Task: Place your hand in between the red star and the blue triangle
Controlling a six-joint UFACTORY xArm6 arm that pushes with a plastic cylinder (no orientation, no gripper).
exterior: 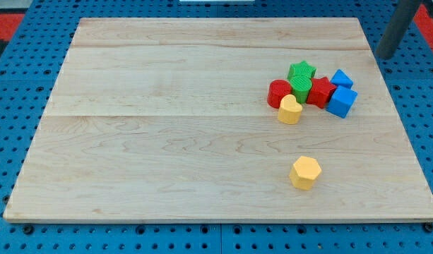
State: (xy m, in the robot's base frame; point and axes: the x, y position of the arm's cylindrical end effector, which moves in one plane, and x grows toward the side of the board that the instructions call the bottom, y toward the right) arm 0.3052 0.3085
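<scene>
The red star [320,92] sits in a tight cluster at the board's right side. A small blue block [341,78], which looks like the blue triangle, touches its upper right. A blue cube [342,101] lies against the star's right side. My tip [386,56] is at the view's upper right, just past the board's right edge. It stands apart from all blocks, up and to the right of the blue ones.
The same cluster holds a green star [301,70], a green block [299,88], a red cylinder [278,93] and a yellow heart [289,110]. A yellow hexagon [305,173] lies alone below. The wooden board [167,141] rests on blue pegboard.
</scene>
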